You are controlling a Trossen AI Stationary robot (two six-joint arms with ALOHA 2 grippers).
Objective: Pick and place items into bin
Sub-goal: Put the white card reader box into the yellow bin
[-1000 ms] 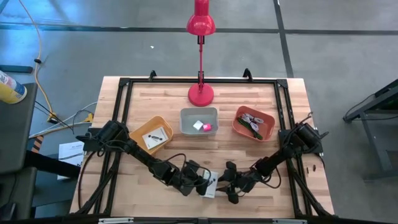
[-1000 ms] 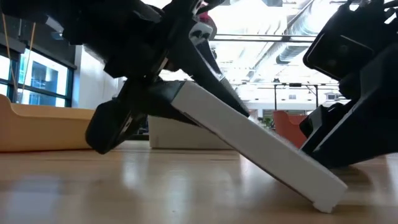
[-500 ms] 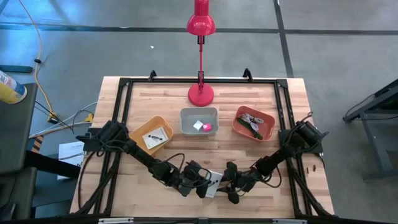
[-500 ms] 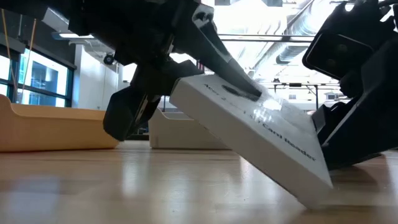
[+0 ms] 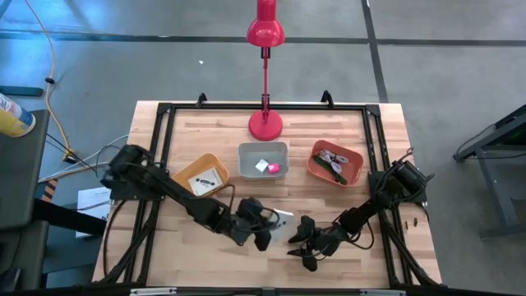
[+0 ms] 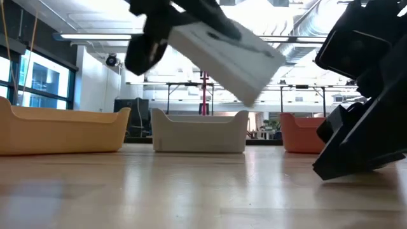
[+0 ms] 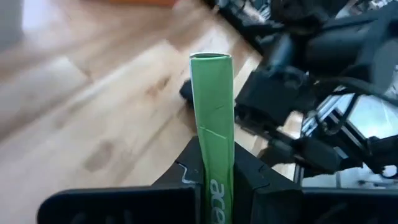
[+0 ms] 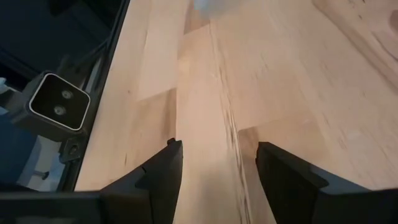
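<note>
My left gripper (image 5: 265,230) is shut on a flat white card-like box with black print (image 5: 280,218), above the near middle of the table. The low view shows the box (image 6: 222,46) up in the air, tilted. In the left wrist view its narrow green edge (image 7: 212,106) points away from the fingers. My right gripper (image 5: 301,244) is open just right of it, low over the table (image 8: 219,149), and touches nothing. A second white card (image 5: 203,178) lies in the yellow bin. A pink cube (image 5: 275,168) and a white cube (image 5: 261,164) sit in the grey bin. My left gripper pinches the box between its two fingers (image 7: 247,180), one on each broad face, at the end nearest the wrist (image 7: 215,186). The rest of the box sticks out ahead of the fingers. It is lifted clear of the table and tilted, free end lower (image 6: 254,89).
Three bins stand in a row across the table's middle: yellow (image 5: 215,164), grey (image 5: 243,161), orange (image 5: 316,161) holding a green stick and silvery bits. A red lamp (image 5: 265,123) stands behind the grey bin. A black frame (image 5: 164,123) runs along the table's edges.
My left gripper has risen and drawn a little toward the table's far side, carrying the box. The box stood slanted with its lower end on the table; now it hangs clear in the air. My right gripper has kept nearly still.
</note>
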